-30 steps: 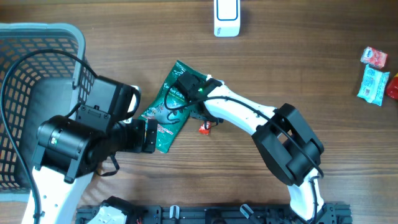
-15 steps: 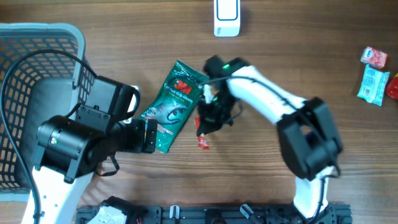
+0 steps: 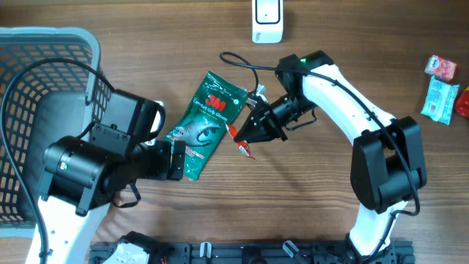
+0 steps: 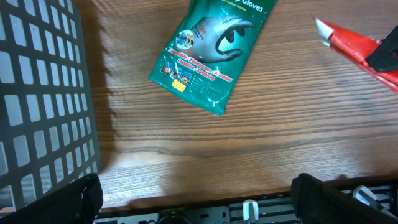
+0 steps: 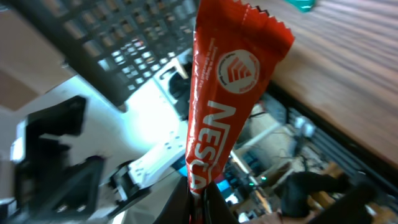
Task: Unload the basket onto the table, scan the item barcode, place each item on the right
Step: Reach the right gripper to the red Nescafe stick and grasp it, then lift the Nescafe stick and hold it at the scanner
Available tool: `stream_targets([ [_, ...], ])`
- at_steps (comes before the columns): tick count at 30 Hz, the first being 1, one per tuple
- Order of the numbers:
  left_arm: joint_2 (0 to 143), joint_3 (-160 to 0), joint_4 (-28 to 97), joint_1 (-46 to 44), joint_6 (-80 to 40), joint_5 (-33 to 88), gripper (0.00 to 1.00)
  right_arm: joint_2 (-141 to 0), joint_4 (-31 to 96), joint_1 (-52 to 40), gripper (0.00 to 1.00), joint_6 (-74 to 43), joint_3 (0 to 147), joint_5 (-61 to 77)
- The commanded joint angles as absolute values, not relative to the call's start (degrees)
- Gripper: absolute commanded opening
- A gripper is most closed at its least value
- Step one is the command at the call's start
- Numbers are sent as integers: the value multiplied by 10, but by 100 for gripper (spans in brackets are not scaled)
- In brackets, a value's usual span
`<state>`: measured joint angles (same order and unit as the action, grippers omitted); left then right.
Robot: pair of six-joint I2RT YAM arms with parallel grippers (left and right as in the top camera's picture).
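The right claw (image 3: 253, 132) is clamped shut on the middle of a red Nescafé stick sachet (image 3: 245, 149), holding it in the air above the middle of the tabletop (image 3: 308, 213). In the right wrist view the sachet (image 5: 224, 99) stands out from the closed jaws with its crimped free end farthest from them and the white lettering facing the camera. Just left of it a green 3M gloves packet (image 3: 205, 121) lies flat on the wood, apart from both claws. The left claw (image 3: 176, 160) sits high at the near end of that packet with its jaws spread wide and nothing between them; its wrist view shows the two dark fingers (image 4: 323, 196) well apart, the packet (image 4: 211, 56) beyond them and the sachet (image 4: 357, 46) to the far right. A grey mesh basket (image 3: 44, 44) fills the far left. A white barcode scanner (image 3: 267, 20) stands at the far edge. At the right edge lie a pink packet (image 3: 442, 67) and a blue packet (image 3: 438, 99).
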<state>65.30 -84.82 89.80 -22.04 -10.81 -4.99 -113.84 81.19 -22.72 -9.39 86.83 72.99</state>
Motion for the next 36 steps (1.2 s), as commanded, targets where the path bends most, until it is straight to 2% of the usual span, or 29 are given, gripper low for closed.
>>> stream_targets([
  [1,649,-851,897,-218,-114,-47,100,-1132,782,-225,4,-34,876,874],
  [4,649,-851,897,-218,-113,-47,100,-1132,754,-225,4,-10,876,928],
  [12,649,-851,897,-218,-114,-47,100,-1132,711,-227,4,-27,876,930],
  [19,649,-851,897,-218,-114,-47,100,-1127,715,-227,4,141,876,930],
  [25,649,-851,897,-218,-114,-47,100,-1126,715,-227,4,165,876,921],
  [29,649,-851,897,-218,-114,-47,100,-1126,695,-227,4,163,876,811],
  [31,649,-851,896,-218,-114,-47,100,-1126,665,-227,5,157,876,667],
  [36,649,-851,897,-218,-114,-47,100,-1126,572,-226,5,62,884,478],
])
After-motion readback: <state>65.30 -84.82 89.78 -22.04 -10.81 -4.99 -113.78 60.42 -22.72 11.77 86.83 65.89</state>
